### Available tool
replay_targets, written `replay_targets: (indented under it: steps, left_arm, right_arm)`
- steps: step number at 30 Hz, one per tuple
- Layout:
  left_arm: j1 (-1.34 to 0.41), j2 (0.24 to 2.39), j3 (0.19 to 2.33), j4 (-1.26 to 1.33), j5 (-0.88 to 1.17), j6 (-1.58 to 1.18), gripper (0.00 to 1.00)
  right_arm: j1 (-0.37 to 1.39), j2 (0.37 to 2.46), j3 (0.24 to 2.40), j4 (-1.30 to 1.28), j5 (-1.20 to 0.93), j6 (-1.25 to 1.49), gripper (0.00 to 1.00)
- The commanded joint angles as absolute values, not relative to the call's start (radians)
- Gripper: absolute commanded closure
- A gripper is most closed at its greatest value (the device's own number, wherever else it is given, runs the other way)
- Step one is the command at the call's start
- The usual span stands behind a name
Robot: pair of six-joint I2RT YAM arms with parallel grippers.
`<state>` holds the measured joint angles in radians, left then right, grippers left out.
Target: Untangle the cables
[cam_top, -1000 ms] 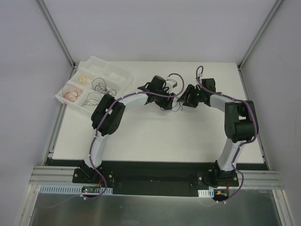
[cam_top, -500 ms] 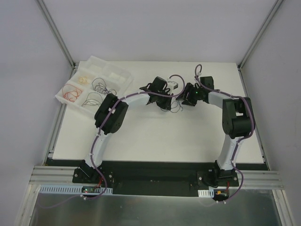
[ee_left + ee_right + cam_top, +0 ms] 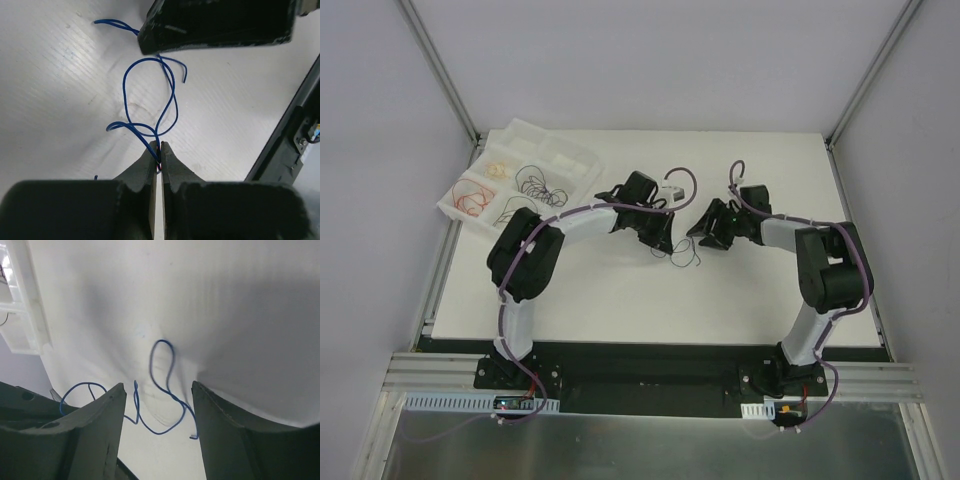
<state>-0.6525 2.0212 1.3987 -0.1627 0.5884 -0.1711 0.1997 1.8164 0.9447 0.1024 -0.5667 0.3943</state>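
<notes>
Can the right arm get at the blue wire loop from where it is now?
Probably yes. The right tool is open just over the blue wire, and nothing covers the loop. The left tool, shut on the same wire, sits close by, so room looks tight.

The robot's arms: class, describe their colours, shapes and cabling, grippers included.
The left arm and right arm have white tubular links between bulky black joint housings. A purple hose runs along each, looping free near the wrist. The left gripper and right gripper each have two dark, tapering fingers.
</notes>
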Motion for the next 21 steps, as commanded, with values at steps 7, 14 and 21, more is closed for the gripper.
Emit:
replay_targets:
  steps: [7, 14, 21]
  left_arm:
    - [-0.641, 1.899, 1.348, -0.178, 0.690, -0.229, 1.00]
    - [-0.638, 1.861, 1.341, -0.193, 0.680, -0.215, 1.00]
    - [-0.637, 1.833, 1.338, -0.207, 0.684, -0.207, 1.00]
  right_arm:
    - [0.275, 1.796, 0.989, 0.091, -0.637, 0.350, 0.49]
    - [0.276, 1.810, 1.008, 0.049, -0.592, 0.353, 0.67]
    - [0.275, 1.858, 1.054, 0.021, -0.624, 0.350, 0.84]
